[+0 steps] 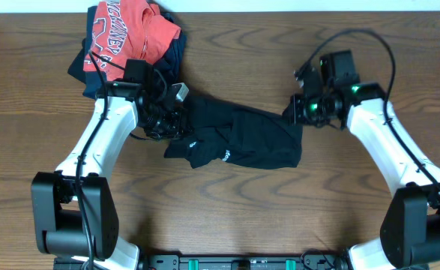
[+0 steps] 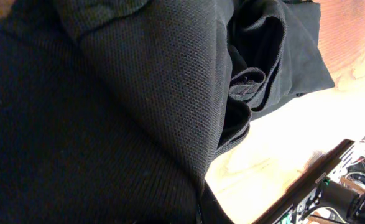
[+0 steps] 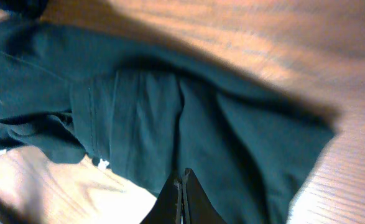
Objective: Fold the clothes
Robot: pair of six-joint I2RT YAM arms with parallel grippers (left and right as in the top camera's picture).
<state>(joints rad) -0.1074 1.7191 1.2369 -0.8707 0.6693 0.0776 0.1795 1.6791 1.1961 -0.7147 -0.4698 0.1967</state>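
The black T-shirt [image 1: 242,139] lies crumpled and stretched across the middle of the wooden table, with small white marks near its front edge. My left gripper [image 1: 171,120] is at its left end. In the left wrist view the black fabric [image 2: 138,93] fills most of the frame and hides the fingers. My right gripper [image 1: 298,111] is at the shirt's right end. In the right wrist view its fingers [image 3: 182,177] are pressed together at the edge of the shirt [image 3: 201,124], and a small pale tag [image 3: 101,163] shows at a hem.
A red shirt with white lettering [image 1: 130,34] lies bunched on a dark navy garment [image 1: 92,75] at the back left, just behind my left arm. Bare wooden table [image 1: 227,217] lies in front of the shirt.
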